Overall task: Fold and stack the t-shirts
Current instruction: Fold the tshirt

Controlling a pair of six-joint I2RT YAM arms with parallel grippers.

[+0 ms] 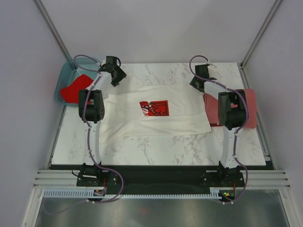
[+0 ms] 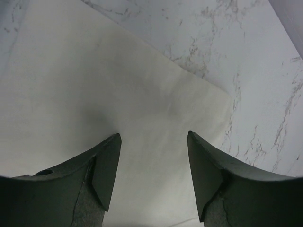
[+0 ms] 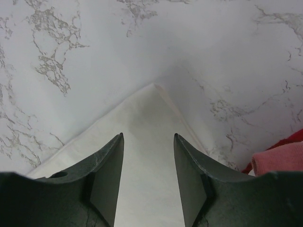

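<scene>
The white t-shirt lies partly folded mid-table, its red-and-black square print facing up. My left gripper hovers open over the shirt's far left part; in the left wrist view its jaws stand wide apart above white cloth, holding nothing. My right gripper hovers open at the shirt's far right corner; in the right wrist view its jaws straddle that pointed corner without gripping it. The dull brick-red shirt lies folded at the right. The bright red shirt lies in the tub.
A translucent teal plastic tub stands at the table's far left edge. The brick-red shirt's edge shows at the lower right of the right wrist view. Bare marble lies in front of the white shirt. Grey walls enclose the table.
</scene>
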